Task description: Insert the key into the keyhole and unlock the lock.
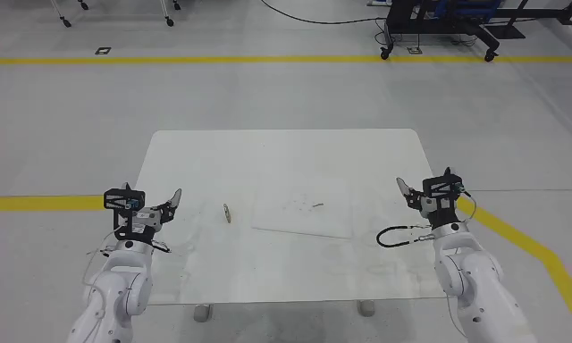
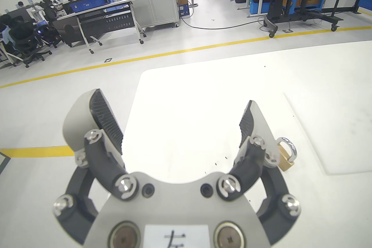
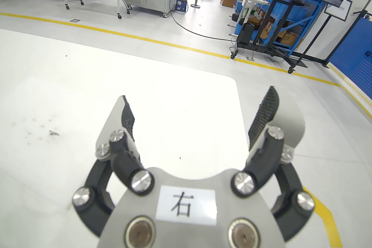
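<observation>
A small brass padlock (image 1: 227,213) with a silver shackle lies on the white table, left of the middle; the left wrist view shows the padlock (image 2: 285,155) just past one finger. A small key (image 1: 316,204) lies on a thin white mat (image 1: 304,225) near the table's centre, and the key (image 3: 54,132) shows far off in the right wrist view. My left gripper (image 1: 152,201) hovers open over the table's left edge, empty. My right gripper (image 1: 424,188) stands open and empty by the right edge.
A black cable loop (image 1: 393,238) hangs off the right arm near the table's right edge. Bare table surface (image 1: 268,164) stretches between the two arms. Yellow floor tape (image 1: 268,60) and wheeled racks lie beyond the table.
</observation>
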